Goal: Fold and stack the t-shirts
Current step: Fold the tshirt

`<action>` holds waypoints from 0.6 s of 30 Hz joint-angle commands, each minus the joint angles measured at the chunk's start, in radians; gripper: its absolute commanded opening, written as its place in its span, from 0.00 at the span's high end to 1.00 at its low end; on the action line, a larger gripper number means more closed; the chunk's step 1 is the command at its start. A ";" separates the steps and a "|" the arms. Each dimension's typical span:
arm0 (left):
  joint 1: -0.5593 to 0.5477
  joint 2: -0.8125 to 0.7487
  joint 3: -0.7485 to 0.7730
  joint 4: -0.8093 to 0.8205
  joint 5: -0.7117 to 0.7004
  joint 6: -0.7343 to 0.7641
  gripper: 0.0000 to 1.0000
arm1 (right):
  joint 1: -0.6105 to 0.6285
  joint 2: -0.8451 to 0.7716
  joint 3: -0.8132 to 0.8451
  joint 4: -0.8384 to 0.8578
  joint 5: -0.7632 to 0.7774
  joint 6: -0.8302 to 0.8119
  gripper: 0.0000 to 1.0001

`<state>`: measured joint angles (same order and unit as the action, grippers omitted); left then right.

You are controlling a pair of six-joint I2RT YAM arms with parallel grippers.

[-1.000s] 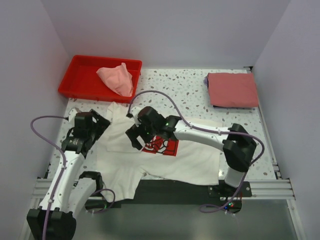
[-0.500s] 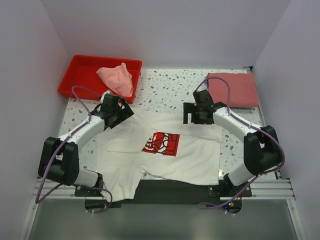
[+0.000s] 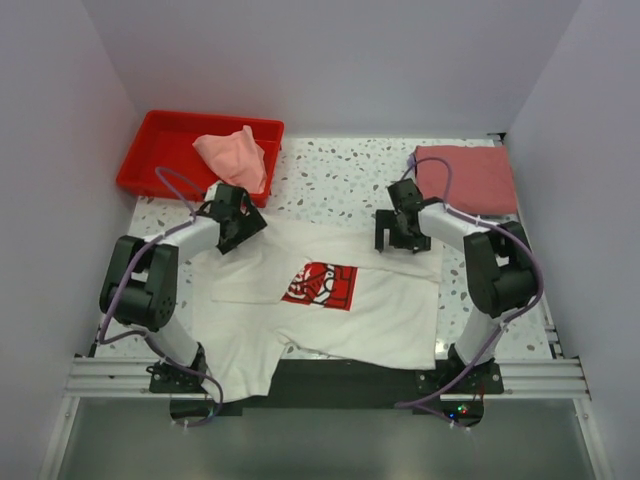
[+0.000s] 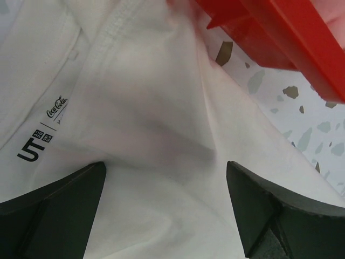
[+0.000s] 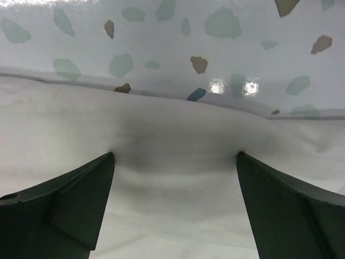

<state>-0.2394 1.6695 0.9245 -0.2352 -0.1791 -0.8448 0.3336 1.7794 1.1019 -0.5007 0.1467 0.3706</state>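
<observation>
The white t-shirt (image 3: 330,320) with a red chest print (image 3: 320,286) lies spread on the table. My left gripper (image 3: 233,232) is open, pressed down on its far left corner near the collar; the neck label shows in the left wrist view (image 4: 40,137). My right gripper (image 3: 398,238) is open, its fingers (image 5: 64,210) resting on the shirt's far right edge (image 5: 172,178). The pale pink t-shirt (image 3: 234,155) lies crumpled in the red tray (image 3: 165,150). The dusty-red t-shirt (image 3: 466,178) lies folded at the far right.
The red tray's corner (image 4: 280,32) is close beyond my left gripper. The speckled tabletop (image 3: 340,175) shows between tray and folded shirt. Purple-grey walls close in the sides and back. The shirt's near sleeve hangs over the near table edge (image 3: 330,365).
A second ago the right arm reached across the shirt's middle and the left was raised over the shirt's left end. Both have swung out to the shirt's far corners and now rest on the cloth.
</observation>
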 commanded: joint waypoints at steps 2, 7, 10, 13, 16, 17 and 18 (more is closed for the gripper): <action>0.092 0.006 -0.050 0.013 -0.002 0.018 0.00 | 0.002 0.060 0.065 0.008 0.004 -0.032 0.01; 0.149 0.004 -0.067 0.023 0.003 0.038 0.00 | 0.002 0.103 0.105 0.028 -0.021 -0.056 0.01; 0.167 0.013 -0.058 0.016 0.010 0.046 0.00 | 0.004 0.136 0.163 0.027 -0.018 -0.079 0.01; 0.181 0.013 -0.062 0.019 0.010 0.049 0.00 | 0.002 0.170 0.214 0.028 -0.030 -0.098 0.01; 0.202 0.016 -0.062 0.024 0.015 0.061 0.00 | 0.002 0.213 0.263 0.002 -0.013 -0.105 0.01; 0.213 0.021 -0.059 0.019 0.013 0.064 0.00 | 0.004 0.224 0.275 0.002 -0.015 -0.105 0.01; 0.219 0.024 -0.056 0.016 0.012 0.069 0.00 | 0.004 0.244 0.285 0.001 -0.015 -0.107 0.01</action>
<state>-0.0616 1.6573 0.8936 -0.1757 -0.1253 -0.8227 0.3401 1.9697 1.3457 -0.5007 0.1371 0.2878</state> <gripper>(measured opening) 0.997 0.987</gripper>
